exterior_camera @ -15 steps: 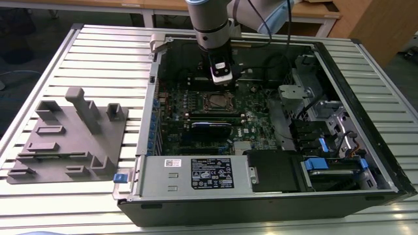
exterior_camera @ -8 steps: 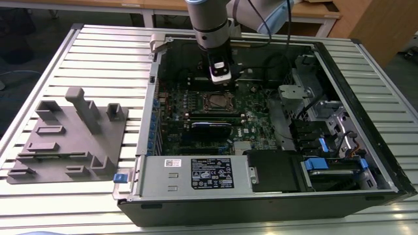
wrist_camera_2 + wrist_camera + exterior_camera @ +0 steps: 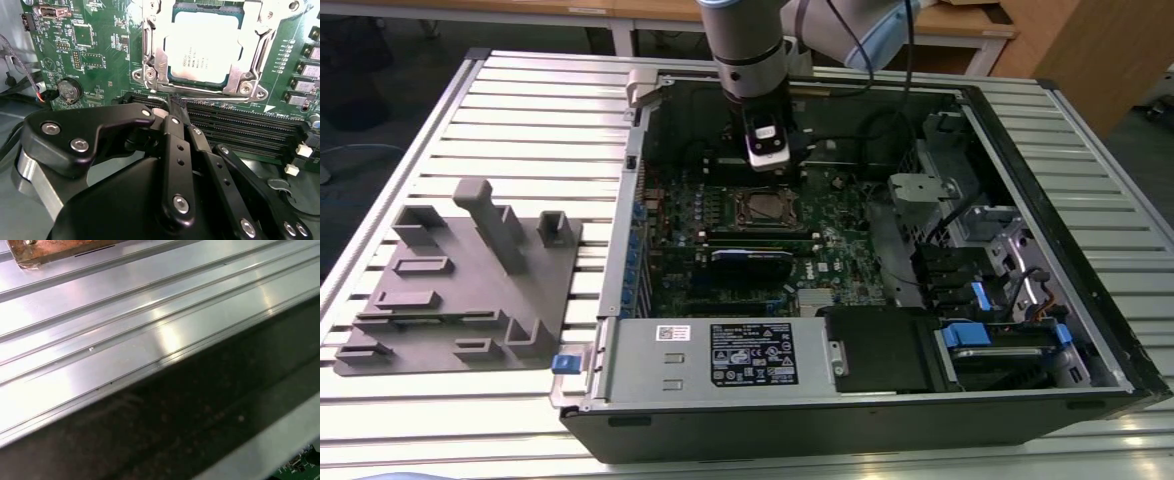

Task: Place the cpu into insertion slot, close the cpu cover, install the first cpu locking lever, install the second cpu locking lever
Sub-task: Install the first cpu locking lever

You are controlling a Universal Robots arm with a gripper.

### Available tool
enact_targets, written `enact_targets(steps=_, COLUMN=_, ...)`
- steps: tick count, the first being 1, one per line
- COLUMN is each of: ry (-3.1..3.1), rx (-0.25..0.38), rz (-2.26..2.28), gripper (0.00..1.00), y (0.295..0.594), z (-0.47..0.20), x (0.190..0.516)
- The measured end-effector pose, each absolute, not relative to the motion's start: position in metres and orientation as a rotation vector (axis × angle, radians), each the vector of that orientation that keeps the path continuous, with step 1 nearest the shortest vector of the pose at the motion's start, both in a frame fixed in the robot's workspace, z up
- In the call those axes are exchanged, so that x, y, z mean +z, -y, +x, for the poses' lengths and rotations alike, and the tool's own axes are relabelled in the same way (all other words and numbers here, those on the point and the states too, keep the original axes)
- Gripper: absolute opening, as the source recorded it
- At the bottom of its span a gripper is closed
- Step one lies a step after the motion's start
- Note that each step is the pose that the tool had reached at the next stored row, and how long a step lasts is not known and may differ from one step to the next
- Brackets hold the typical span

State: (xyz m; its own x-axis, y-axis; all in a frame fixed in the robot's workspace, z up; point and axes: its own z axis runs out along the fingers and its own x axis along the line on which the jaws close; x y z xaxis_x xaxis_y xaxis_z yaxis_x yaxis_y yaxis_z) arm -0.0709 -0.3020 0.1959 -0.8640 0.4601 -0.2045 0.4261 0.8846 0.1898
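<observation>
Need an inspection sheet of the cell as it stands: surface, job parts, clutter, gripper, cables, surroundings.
Surface: slatted aluminium table; the open computer case lies on it.
Job's things: cpu sits in the insertion slot; cpu cover is down around it. Whether the locking levers are latched cannot be told.
Clutter: grey fixture block on the table, to the exterior view's left of the case.
Grippers: gripper shut, tips at the socket's edge, beside the memory slots.
Cables: black cable inside the case; red and black wires at the board's edge.
Surroundings: wooden desks beyond the table.
</observation>
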Motion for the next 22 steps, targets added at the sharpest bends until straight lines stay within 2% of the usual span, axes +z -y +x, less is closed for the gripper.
enact_targets(steps=9, ry=-2.792, rx=0.145, rz=0.672, gripper=0.11, y=0.3021, z=-0.0706, x=0.1953)
enact_targets(steps=22, ry=-2.773, rx=0.143, rz=0.68, gripper=0.11, y=0.3021, z=-0.0706, x=0.1912)
